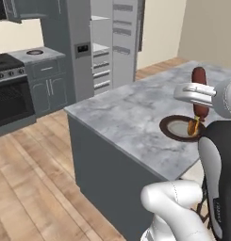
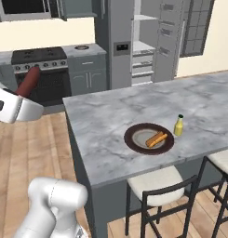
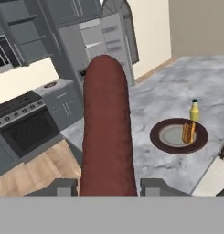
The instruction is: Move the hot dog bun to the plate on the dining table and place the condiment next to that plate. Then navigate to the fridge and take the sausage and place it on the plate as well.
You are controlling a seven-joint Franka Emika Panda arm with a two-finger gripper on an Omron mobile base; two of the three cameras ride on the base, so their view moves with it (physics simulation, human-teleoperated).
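Left base view from behind the arm's left, right base view from its right, both looking forward and down over the marble dining table (image 2: 110, 121), sharing plate (image 2: 134, 144), fridge (image 1: 112, 42), stove (image 2: 38, 58), hand view close along the sausage (image 3: 106, 132) toward the same plate.

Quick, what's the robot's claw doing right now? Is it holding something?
Gripper: shut on the sausage, held above the floor, short of the plate.
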